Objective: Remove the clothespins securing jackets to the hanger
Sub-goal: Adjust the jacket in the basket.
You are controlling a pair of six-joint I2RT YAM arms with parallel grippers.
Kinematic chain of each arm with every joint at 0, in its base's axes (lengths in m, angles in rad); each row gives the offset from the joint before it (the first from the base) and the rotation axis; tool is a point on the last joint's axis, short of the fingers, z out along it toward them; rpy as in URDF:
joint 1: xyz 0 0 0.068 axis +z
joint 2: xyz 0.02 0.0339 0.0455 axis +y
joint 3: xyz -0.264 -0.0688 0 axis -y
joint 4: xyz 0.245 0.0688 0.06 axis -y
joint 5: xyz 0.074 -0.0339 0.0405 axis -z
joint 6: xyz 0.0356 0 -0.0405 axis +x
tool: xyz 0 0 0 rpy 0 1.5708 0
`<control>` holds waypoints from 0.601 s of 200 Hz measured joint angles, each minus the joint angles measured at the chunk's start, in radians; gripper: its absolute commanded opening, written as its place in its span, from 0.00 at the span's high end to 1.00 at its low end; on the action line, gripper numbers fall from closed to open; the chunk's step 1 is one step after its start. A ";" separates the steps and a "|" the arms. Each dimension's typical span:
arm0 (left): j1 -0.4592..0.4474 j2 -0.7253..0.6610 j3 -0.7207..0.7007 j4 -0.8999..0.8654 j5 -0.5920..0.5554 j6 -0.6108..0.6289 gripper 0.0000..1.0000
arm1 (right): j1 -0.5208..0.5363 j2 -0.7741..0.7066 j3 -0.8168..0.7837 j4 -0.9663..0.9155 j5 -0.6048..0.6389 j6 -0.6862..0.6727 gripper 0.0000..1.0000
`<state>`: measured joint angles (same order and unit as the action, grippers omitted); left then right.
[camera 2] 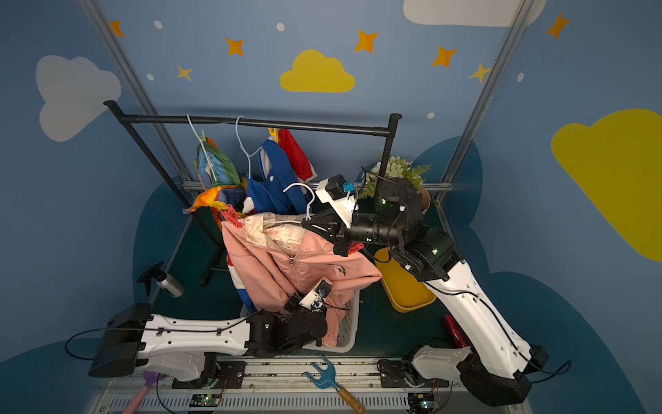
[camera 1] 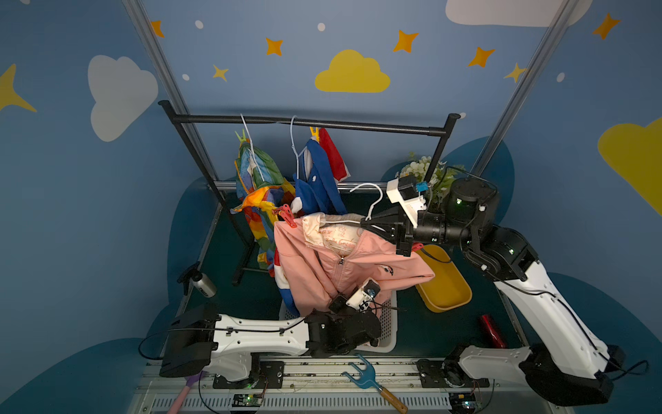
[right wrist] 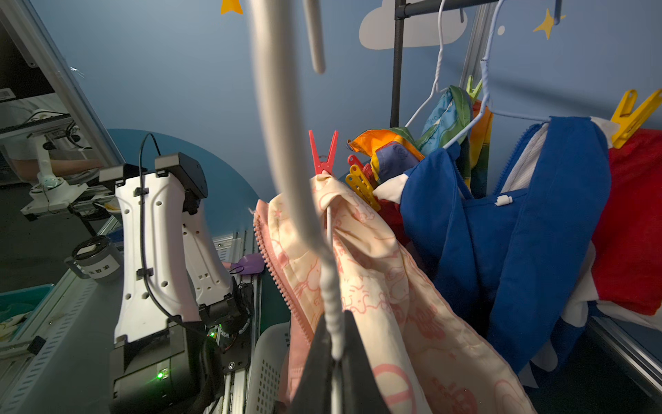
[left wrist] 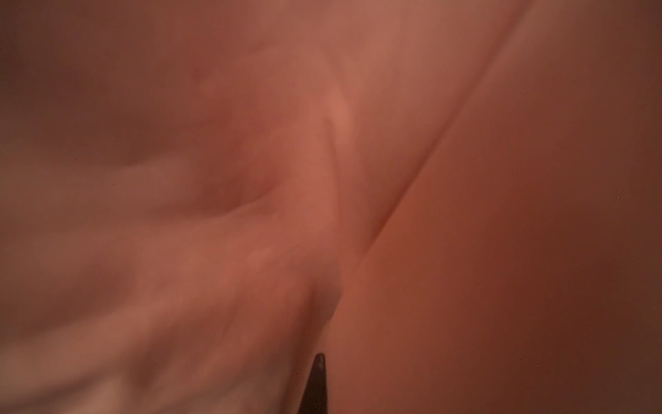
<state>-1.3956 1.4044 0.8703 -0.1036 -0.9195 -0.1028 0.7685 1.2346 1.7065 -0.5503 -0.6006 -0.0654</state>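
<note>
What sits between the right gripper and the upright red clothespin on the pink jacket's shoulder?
Only the white hanger and the pink jacket's cream lining draped over it, from right gripper to red clothespin; clearest in the right wrist view.

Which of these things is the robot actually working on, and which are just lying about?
Part of the job: pink jacket, white hanger, red clothespin.

Just lying about: spray bottle, yellow tray, blue hand fork, red cylinder, potted flowers.
</note>
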 measured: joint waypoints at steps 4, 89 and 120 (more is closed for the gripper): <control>0.007 0.006 0.000 0.011 0.006 0.010 0.96 | 0.000 -0.004 -0.002 0.000 -0.001 -0.002 1.00; 0.048 0.165 0.002 0.121 0.024 0.143 0.95 | 0.010 -0.053 -0.165 0.059 -0.046 0.042 1.00; -0.053 0.179 0.003 0.067 0.036 0.095 0.37 | 0.017 -0.086 -0.260 0.071 -0.057 0.064 1.00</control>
<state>-1.4490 1.5837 0.8730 -0.0364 -0.8837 -0.0078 0.7856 1.1488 1.4467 -0.4797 -0.6575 -0.0010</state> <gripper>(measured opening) 0.223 0.058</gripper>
